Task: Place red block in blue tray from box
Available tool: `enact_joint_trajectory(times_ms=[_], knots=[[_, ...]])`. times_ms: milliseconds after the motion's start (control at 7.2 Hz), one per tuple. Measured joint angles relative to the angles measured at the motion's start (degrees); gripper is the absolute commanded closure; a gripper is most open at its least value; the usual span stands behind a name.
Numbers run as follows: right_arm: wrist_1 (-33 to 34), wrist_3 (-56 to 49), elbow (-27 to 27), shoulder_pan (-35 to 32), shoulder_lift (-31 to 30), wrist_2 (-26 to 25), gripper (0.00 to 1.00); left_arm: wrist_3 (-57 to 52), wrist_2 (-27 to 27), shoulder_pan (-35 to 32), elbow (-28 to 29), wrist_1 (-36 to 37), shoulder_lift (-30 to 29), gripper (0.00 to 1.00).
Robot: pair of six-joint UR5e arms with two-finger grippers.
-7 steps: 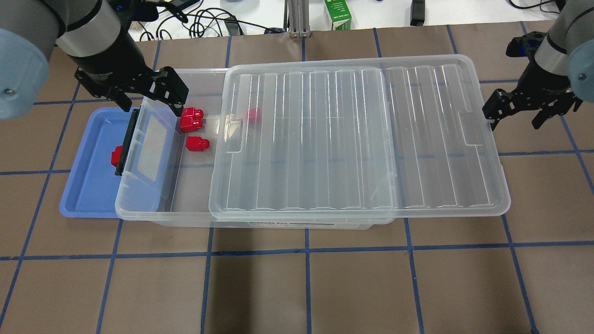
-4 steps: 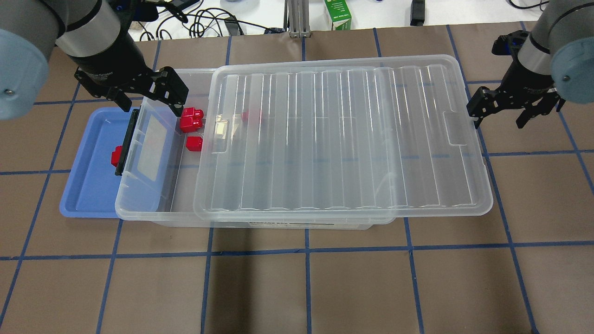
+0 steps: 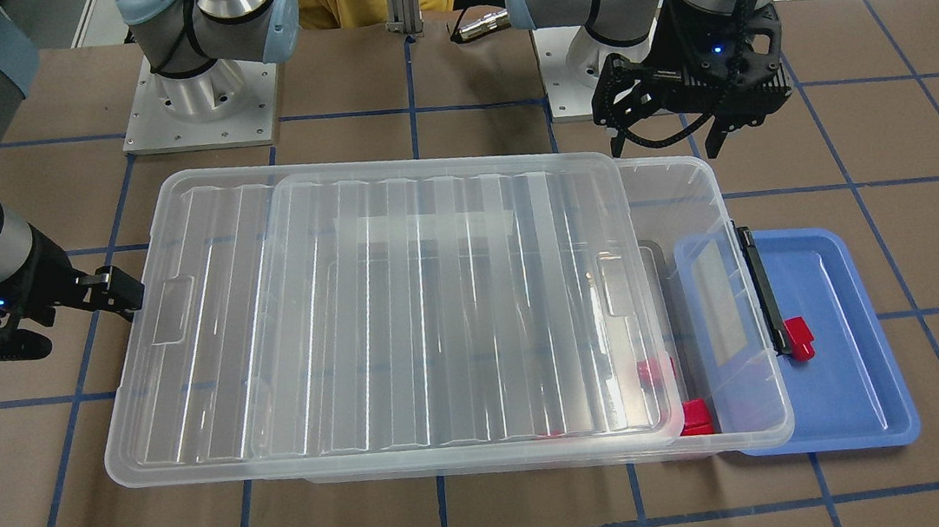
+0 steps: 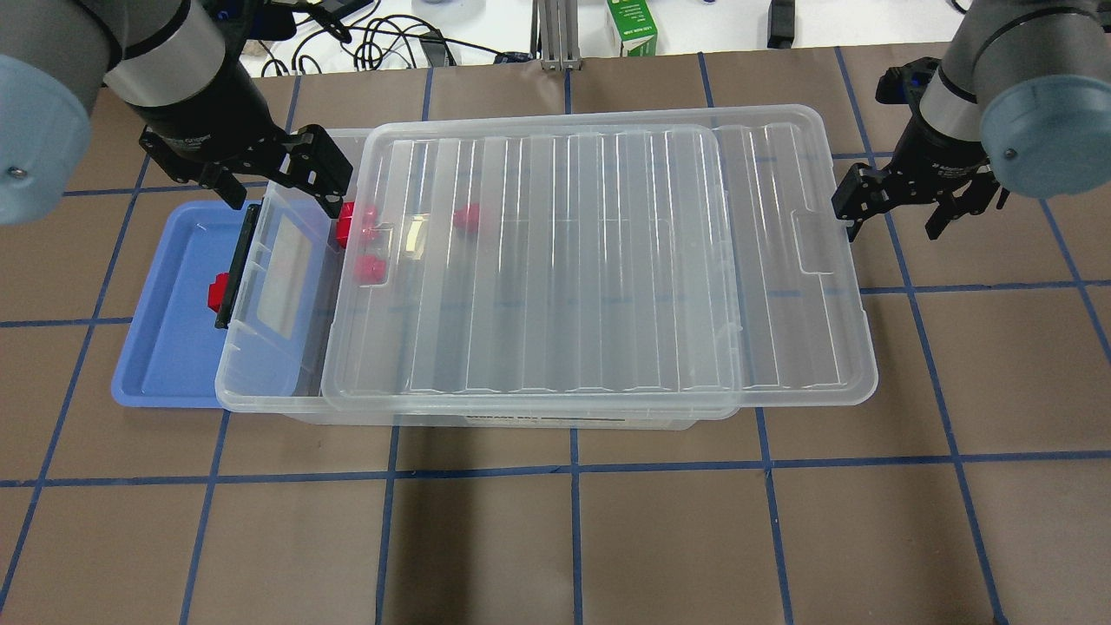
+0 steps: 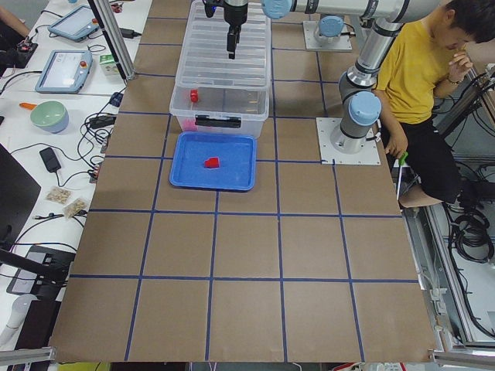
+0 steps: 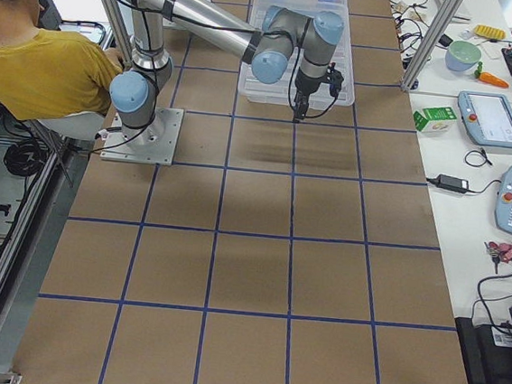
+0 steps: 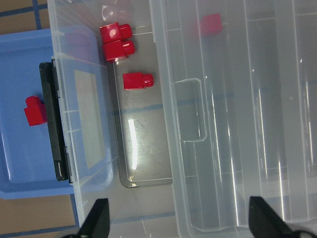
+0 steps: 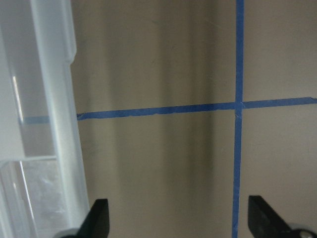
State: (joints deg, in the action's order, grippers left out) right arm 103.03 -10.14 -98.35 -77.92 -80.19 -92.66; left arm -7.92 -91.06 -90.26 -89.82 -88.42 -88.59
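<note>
One red block (image 4: 217, 291) lies in the blue tray (image 4: 165, 347), also seen in the left wrist view (image 7: 34, 110) and the front view (image 3: 799, 340). Several more red blocks (image 7: 138, 80) lie in the clear box (image 4: 260, 382) at its left end, one of them now under the ribbed lid (image 4: 590, 260). My left gripper (image 4: 282, 178) is open and empty above the box's far left corner. My right gripper (image 4: 898, 213) is open, with one finger at the lid's right edge (image 3: 119, 292). The box's black latch (image 4: 234, 269) overhangs the tray.
A green carton (image 4: 632, 26) and cables (image 4: 391, 43) lie beyond the table's far edge. A person in yellow (image 5: 418, 69) sits behind the robot bases. Tablets (image 6: 490, 119) lie on the side bench. Brown table with blue tape grid (image 4: 573, 538) spreads in front.
The lid has slid left across the box with my right gripper moving left behind it, and now covers one of the blocks in the box. My left arm has not moved.
</note>
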Motion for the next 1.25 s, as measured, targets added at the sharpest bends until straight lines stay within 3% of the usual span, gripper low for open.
enact_joint_trajectory(times_ms=[1250], knots=[[0.07, 3.44, 0.16, -8.88, 0.73, 0.24, 0.0, 0.01, 0.04, 0.0, 0.0, 0.07, -0.09, 0.0]])
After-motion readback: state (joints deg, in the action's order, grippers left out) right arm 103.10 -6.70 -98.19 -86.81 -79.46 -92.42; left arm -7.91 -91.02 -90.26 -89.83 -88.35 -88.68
